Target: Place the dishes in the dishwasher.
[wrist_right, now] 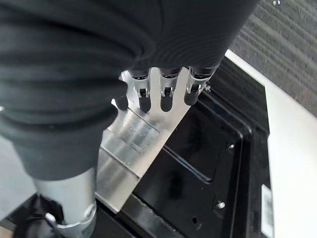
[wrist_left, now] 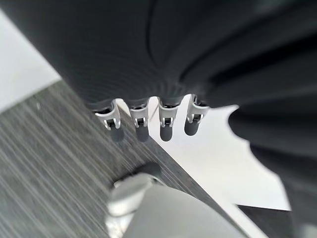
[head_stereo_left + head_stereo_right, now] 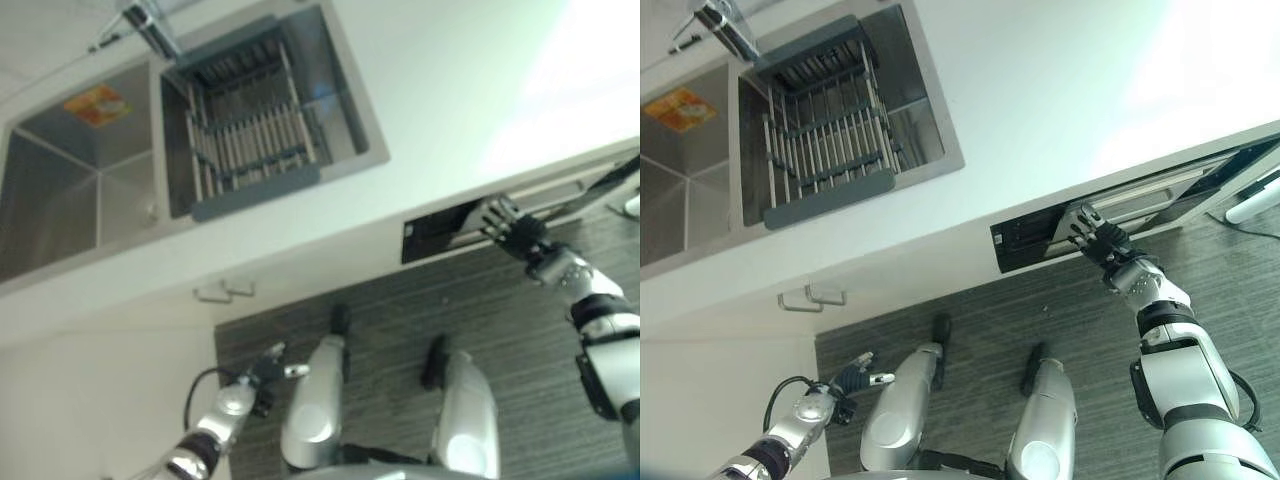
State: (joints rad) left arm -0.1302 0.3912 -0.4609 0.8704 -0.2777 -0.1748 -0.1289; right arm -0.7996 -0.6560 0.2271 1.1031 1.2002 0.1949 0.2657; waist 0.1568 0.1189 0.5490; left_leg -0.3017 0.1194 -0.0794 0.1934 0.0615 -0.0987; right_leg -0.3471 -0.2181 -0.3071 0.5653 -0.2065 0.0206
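The dishwasher (image 3: 1035, 242) sits under the white counter with its door tipped a little way out, leaving a dark gap. My right hand (image 3: 1108, 248) is at the door's top edge, its straight fingers (image 1: 166, 96) lying on the silver inner strip (image 1: 133, 144) above the black interior. A grey dish rack (image 3: 250, 130) lies across the right basin of the sink (image 3: 275, 198), and I see no dishes in it. Low by the floor at the left, my left hand (image 3: 848, 380) hangs with relaxed fingers (image 2: 141, 126) and holds nothing.
A faucet (image 3: 150, 25) stands behind the sink, and an orange patch (image 3: 97, 103) lies in the left basin. A cabinet handle (image 3: 225, 290) sticks out below the counter. Dark striped floor (image 3: 1040, 310) runs in front. A white object (image 3: 1252, 205) lies at the far right.
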